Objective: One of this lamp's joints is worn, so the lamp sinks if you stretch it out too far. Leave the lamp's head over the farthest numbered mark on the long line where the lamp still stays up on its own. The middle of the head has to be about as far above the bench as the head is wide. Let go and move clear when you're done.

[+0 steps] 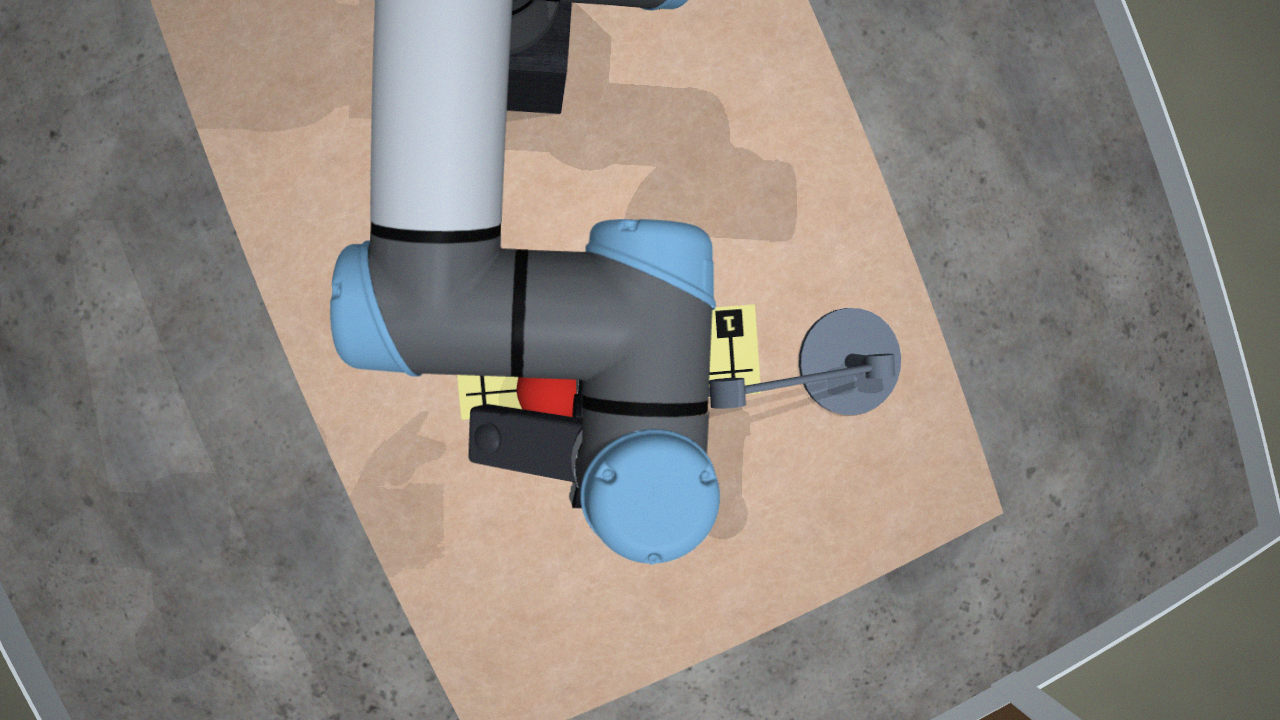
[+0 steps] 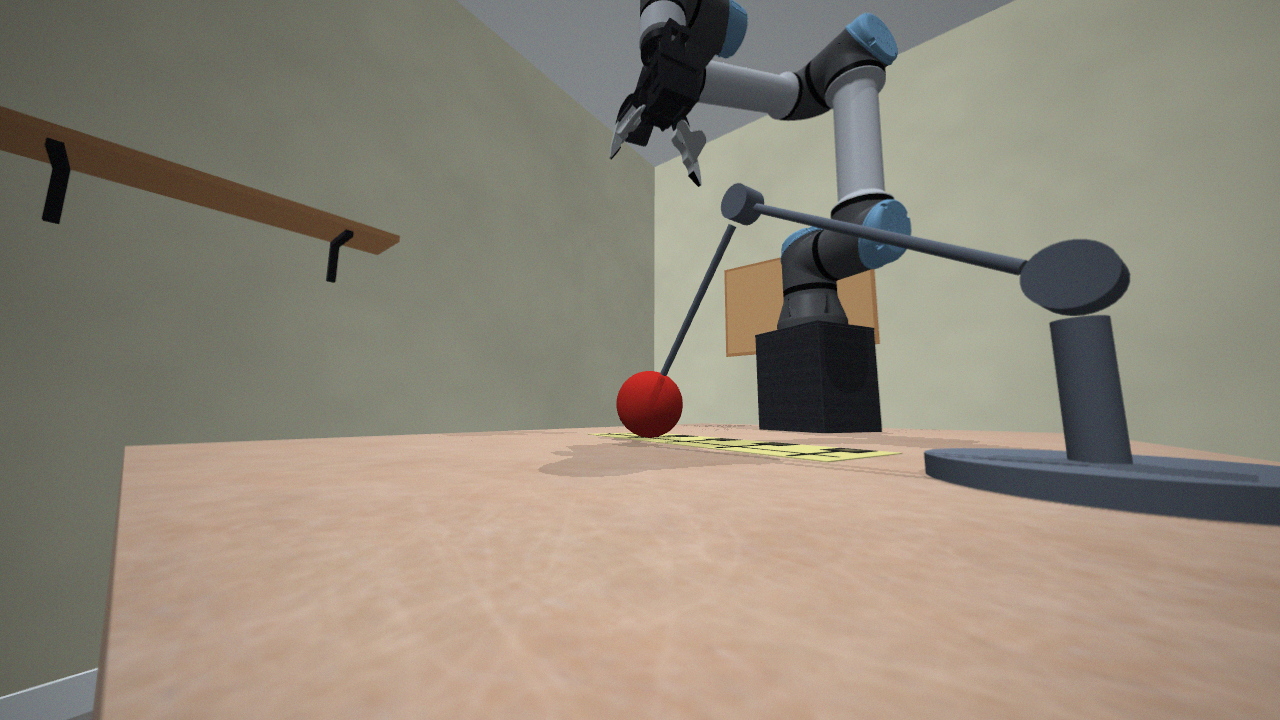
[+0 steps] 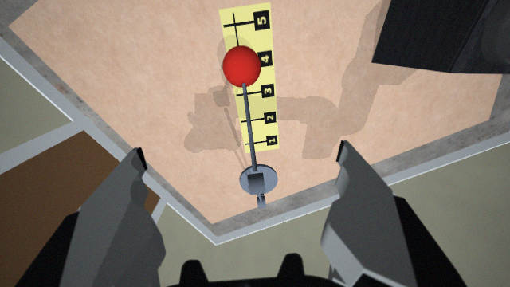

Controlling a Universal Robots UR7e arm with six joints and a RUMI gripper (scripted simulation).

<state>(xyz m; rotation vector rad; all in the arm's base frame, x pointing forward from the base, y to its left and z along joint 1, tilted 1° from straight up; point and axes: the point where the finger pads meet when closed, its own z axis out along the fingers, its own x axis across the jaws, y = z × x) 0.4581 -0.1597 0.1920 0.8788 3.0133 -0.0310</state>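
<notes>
The lamp's red ball head (image 3: 241, 65) lies by mark 4 of the yellow numbered strip (image 3: 255, 80). In the side view the head (image 2: 648, 403) sits low, at or just above the strip. Its thin lower rod runs up to a grey elbow joint (image 2: 741, 203); a second rod leads to the post on the round base (image 2: 1109, 479). My gripper (image 2: 656, 148) is open and empty, high above the elbow joint. In the top view my arm hides most of the head (image 1: 547, 396) and the strip (image 1: 735, 353).
The robot's black pedestal (image 2: 816, 376) stands at the far end of the bench. A wooden wall shelf (image 2: 192, 188) hangs on the left wall. The bench's edges drop to a grey floor (image 1: 1074, 268) on all sides.
</notes>
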